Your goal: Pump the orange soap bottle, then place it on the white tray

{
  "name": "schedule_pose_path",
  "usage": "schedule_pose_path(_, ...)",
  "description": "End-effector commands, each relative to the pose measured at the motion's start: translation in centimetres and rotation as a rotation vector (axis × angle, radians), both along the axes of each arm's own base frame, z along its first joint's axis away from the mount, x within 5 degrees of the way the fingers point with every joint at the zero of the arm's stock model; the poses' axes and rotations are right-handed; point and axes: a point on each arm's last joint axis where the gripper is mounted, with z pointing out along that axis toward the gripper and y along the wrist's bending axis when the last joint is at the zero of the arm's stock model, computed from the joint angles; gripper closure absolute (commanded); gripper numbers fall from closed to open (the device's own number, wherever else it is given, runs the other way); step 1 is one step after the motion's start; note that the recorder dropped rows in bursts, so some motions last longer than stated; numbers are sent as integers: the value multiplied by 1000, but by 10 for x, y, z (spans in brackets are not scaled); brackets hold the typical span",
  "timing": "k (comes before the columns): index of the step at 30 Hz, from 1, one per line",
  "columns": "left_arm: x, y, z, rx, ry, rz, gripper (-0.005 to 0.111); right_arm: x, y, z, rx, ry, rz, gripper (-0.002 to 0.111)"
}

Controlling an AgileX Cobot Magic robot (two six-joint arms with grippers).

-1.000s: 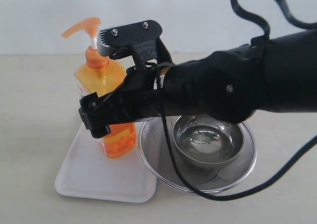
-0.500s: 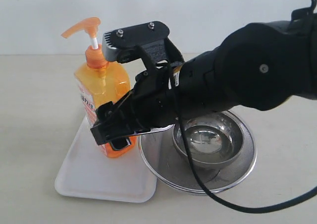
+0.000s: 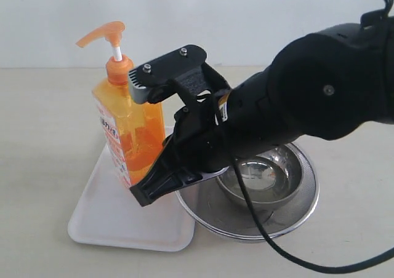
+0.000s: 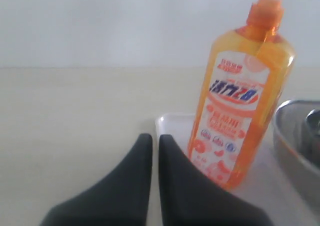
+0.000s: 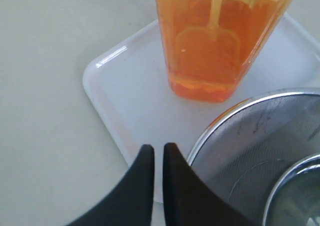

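Observation:
The orange soap bottle [image 3: 126, 127] stands upright on the white tray [image 3: 111, 219], its pump head [image 3: 101, 33] raised on the white stem. My right gripper [image 3: 143, 196] hangs just in front of the bottle's base, over the tray's edge beside the strainer, shut and holding nothing. The right wrist view has the gripper [image 5: 158, 148] above the tray [image 5: 125, 91], with the bottle [image 5: 215, 41] a little ahead and apart from it. In the left wrist view, the left gripper [image 4: 155, 138] is shut and empty, short of the tray [image 4: 172, 123] and the bottle [image 4: 240, 101].
A round steel mesh strainer [image 3: 308, 204] holding a steel bowl [image 3: 258, 179] sits right against the tray's right side. Its rim [image 5: 250, 131] lies close to my right fingers. The right arm's black body and cable hang over the strainer. Beige tabletop stretches left of the tray.
My right gripper, which was open in front of the bottle's lower body, has shut and drawn back down and to the right. The bottle stays standing on the tray.

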Motion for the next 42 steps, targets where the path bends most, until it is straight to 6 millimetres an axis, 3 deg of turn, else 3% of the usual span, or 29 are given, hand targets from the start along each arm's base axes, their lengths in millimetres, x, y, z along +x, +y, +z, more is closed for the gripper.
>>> schedule_pose_path(1,1,-1,14,-432,-66,26,102,5,-3,6,-12,-95,24,108)
schedule_pose_path(3,1,-2,15,-695,-15,28,102,9,-6,7,-11,-94,3,108)
schedule_pose_path(4,1,-1,16,-737,-13,30,102,13,-8,7,-5,-97,-14,108)
schedule_pose_path(8,-1,-4,18,-607,-20,-2,102,33,-21,11,41,-132,-101,108)
schedule_pose_path(16,0,-7,68,-517,-77,-45,102,46,-27,17,98,-190,-150,108)
schedule_pose_path(20,15,-12,92,-408,-22,-60,102,46,-27,18,105,-197,-152,108)
schedule_pose_path(27,59,-29,124,-264,178,-141,102,45,-28,15,106,-197,-154,108)
schedule_pose_path(32,99,-40,125,-131,377,-186,102,30,-45,3,202,-268,-193,108)
schedule_pose_path(37,138,-44,106,-31,499,-165,102,-1,-79,5,368,-397,-245,108)
schedule_pose_path(42,163,-45,85,7,540,-130,102,0,-79,12,445,-471,-256,108)
